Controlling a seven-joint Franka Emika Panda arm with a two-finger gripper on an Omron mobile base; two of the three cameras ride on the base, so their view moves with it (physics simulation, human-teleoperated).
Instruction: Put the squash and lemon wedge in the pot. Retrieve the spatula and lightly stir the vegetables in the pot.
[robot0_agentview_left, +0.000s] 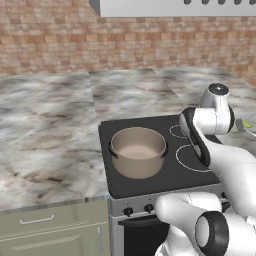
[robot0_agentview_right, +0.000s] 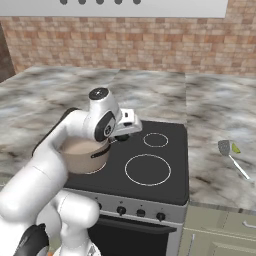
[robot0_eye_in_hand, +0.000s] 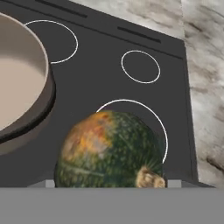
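Note:
The squash, round, dark green with orange patches, sits between my gripper's fingertips and hangs over the black stovetop. My gripper is shut on it, just right of the pot. The tan pot stands on the stove's front left burner with nothing inside; its rim is at the left of the hand view. The spatula lies on the counter right of the stove, with the yellow-green lemon wedge touching its head. Both also show past the arm: the spatula and the lemon wedge.
Marble counter runs on both sides of the stove, backed by a brick wall. A range hood hangs above. Stove knobs and cabinet drawers line the front.

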